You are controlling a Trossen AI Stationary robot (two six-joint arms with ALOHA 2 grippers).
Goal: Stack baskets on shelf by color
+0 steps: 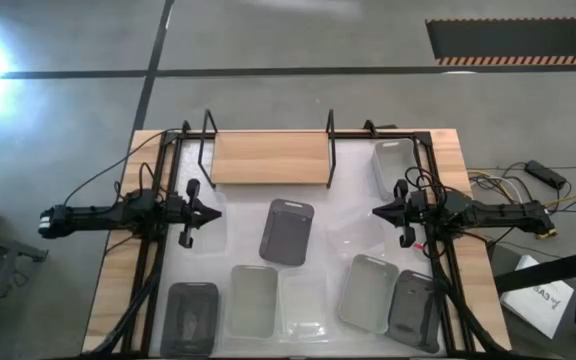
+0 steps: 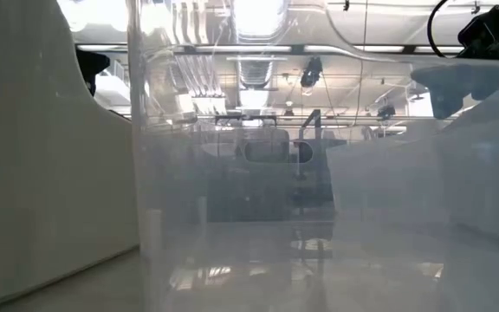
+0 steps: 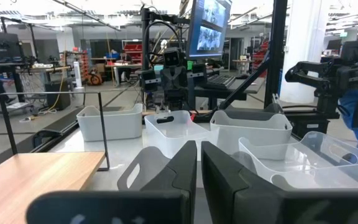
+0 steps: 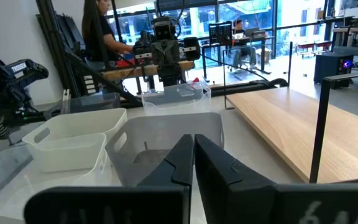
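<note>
With both the left gripper and right gripper clenched and empty, the left should open wide before dropping squarely over the dark grey basket at its three o'clock.

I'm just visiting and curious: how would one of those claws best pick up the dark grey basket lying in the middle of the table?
Probably by its rim. The dark grey basket lies open side up, apart from its neighbours, so the thin wall stands free. Coming straight down from above, jaws astride one long side wall, looks simplest; the left gripper is slightly nearer than the right gripper.
</note>
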